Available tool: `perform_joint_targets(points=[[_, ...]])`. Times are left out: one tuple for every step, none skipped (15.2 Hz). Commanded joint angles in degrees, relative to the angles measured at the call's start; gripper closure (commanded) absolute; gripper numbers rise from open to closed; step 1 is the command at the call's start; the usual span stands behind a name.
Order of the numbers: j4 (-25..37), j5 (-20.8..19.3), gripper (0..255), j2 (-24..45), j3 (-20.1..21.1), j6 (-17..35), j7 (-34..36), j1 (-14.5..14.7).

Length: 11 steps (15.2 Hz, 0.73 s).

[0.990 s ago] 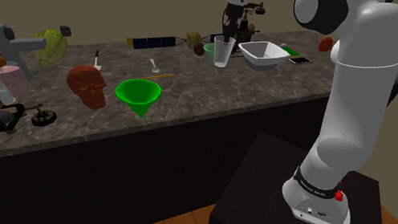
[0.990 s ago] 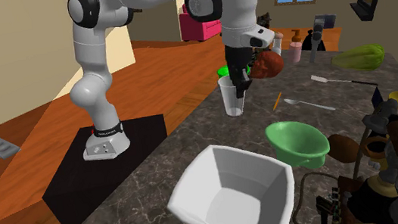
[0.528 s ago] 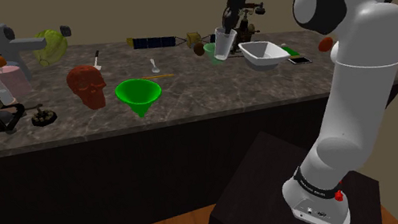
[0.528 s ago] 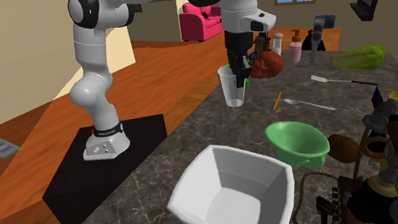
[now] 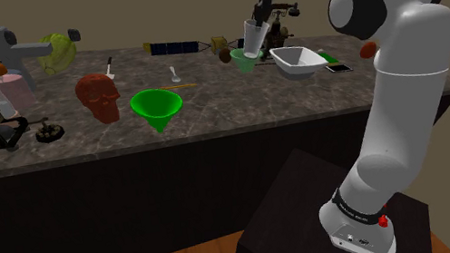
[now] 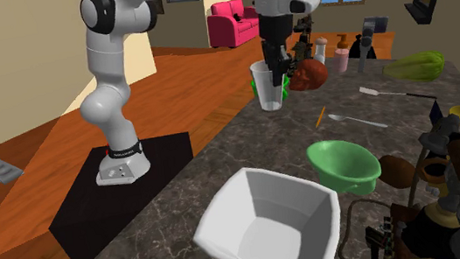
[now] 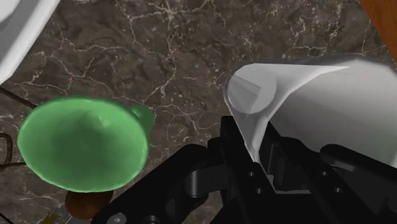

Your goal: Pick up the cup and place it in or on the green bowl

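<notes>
The arm rises from its stand, bends high at the elbow and reaches over the desk. The gripper points down, clamped on the rim of the translucent cup. The cup hangs just below the gripper, clear of the desk. The green bowl sits lower, off to one side of the gripper.

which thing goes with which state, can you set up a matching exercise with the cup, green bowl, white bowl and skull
Things:
1. cup
2. green bowl
3. white bowl
4. skull

States:
a. dark red, beside the green funnel
b. square, empty, sitting on the counter
c. clasped in the gripper, above the counter
d. round, empty, sitting on the counter

Pairs: 1-c, 2-d, 3-b, 4-a
</notes>
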Motion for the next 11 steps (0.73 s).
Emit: perform_joint_targets(points=[[2.06, 0.34, 255, 0.62, -0.02, -1.52, 0.06, -0.48], [1.16, -0.11, 255, -0.21, 0.33, -1.1, 1.39, 0.73], [0.37, -0.51, 255, -0.96, 0.68, -0.72, 2.73, 1.91], [-0.31, -0.89, 255, -1.64, 1.06, -0.37, 4.07, 3.04], [-0.9, -1.23, 255, -2.25, 1.46, -0.06, 5.41, 4.12], [-1.39, -1.54, 255, -2.79, 1.88, 0.22, 6.76, 5.17], [-1.79, -1.82, 255, -3.25, 2.31, 0.46, 8.1, 6.17], [-2.09, -2.07, 255, -3.65, 2.76, 0.68, 9.45, 7.14], [-2.3, -2.29, 255, -3.97, 3.2, 0.86, 10.78, 8.09], [-2.43, -2.48, 255, -4.23, 3.66, 1.02, 12.11, 9.0], [-2.46, -2.63, 255, -4.41, 4.12, 1.15, 13.43, 9.9]])
